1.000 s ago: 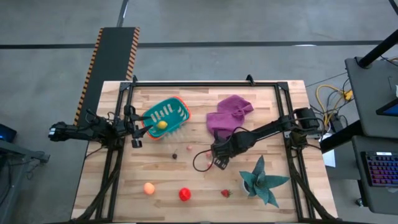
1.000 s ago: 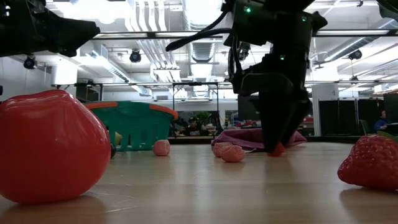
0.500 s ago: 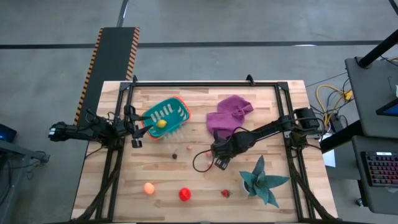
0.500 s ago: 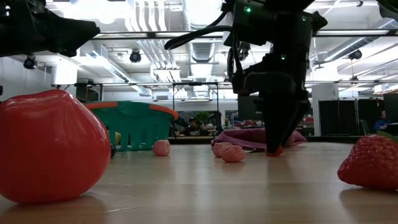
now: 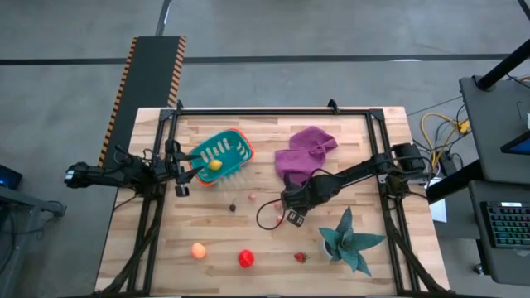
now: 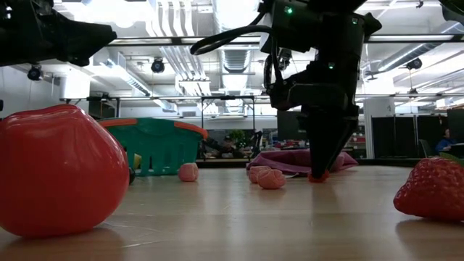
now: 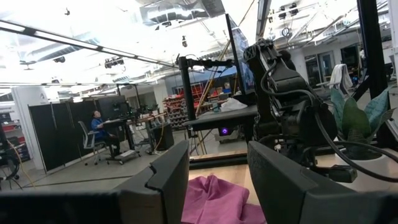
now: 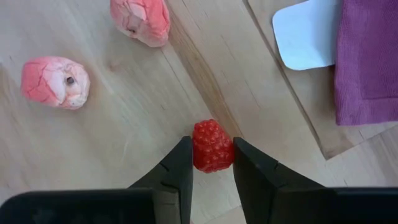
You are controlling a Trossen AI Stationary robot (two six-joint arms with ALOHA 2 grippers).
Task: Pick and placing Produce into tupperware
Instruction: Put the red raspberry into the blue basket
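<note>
1. Grasp step: we see the right gripper narrowed, fingers touching a raspberry on the table, at the purple cloth's six o'clock.
2. Next, we judge: lift it, carry toward ten o'clock, to the teal basket.
3. Left gripper, parted and empty, waits beside the basket.

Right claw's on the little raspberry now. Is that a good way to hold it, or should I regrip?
Keep it. The right claw comes from above, fingers flanking the raspberry across its widest middle. The berry is small, round and knobbly, so opposite-side contact there seems steadiest.
</note>
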